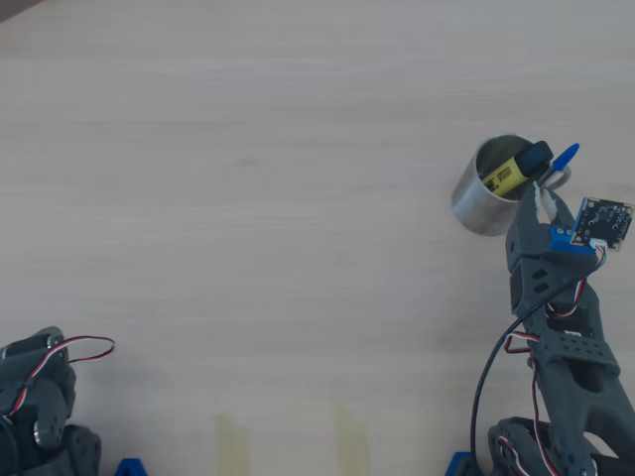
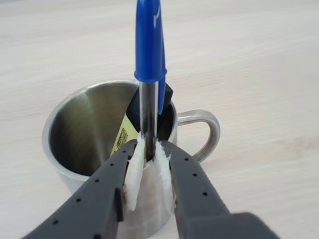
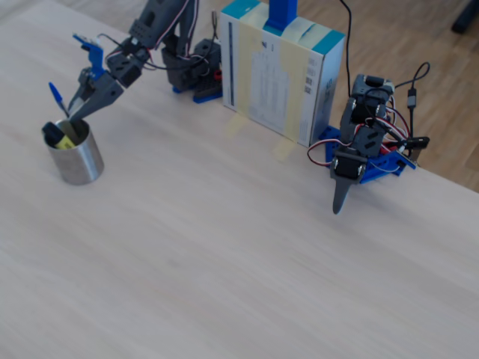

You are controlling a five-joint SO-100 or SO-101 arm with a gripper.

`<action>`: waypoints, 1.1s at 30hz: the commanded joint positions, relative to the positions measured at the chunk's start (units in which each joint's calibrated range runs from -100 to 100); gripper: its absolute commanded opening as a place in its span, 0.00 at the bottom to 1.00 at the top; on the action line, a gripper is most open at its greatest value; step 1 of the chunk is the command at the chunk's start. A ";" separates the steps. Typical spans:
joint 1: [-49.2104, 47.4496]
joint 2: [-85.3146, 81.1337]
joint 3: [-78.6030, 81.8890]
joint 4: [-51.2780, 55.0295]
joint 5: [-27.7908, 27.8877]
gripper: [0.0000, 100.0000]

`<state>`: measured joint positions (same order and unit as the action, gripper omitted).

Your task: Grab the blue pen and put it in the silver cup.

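Observation:
My gripper [image 2: 148, 149] is shut on the blue pen [image 2: 148, 40], pinching its clear barrel between white pads just below the blue cap. The pen stands nearly upright over the near rim of the silver cup [image 2: 79, 129], whose loop handle points right in the wrist view. The pen's lower end is hidden behind the fingers. A yellow marker [image 2: 121, 138] with a black cap leans inside the cup. In the overhead view the gripper [image 1: 544, 203] sits at the lower right of the cup [image 1: 474, 203], with the pen's cap [image 1: 566, 157] poking out near the handle. The fixed view shows the gripper [image 3: 75, 112] just above the cup [image 3: 78, 161].
A second, idle arm [image 3: 359, 153] stands at the right of the fixed view and appears at the overhead view's bottom left [image 1: 35, 397]. A white and teal box [image 3: 277, 75] stands on the table between the two arms. Two tape strips [image 1: 233, 441] lie near the front edge.

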<state>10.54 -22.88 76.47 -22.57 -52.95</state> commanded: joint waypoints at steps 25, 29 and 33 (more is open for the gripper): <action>-1.46 -0.64 -0.32 0.22 0.05 0.35; -1.55 -0.81 -0.32 0.22 -0.06 0.38; -2.25 -0.89 -0.68 0.22 -0.11 0.40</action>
<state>9.03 -22.88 76.56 -22.57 -52.79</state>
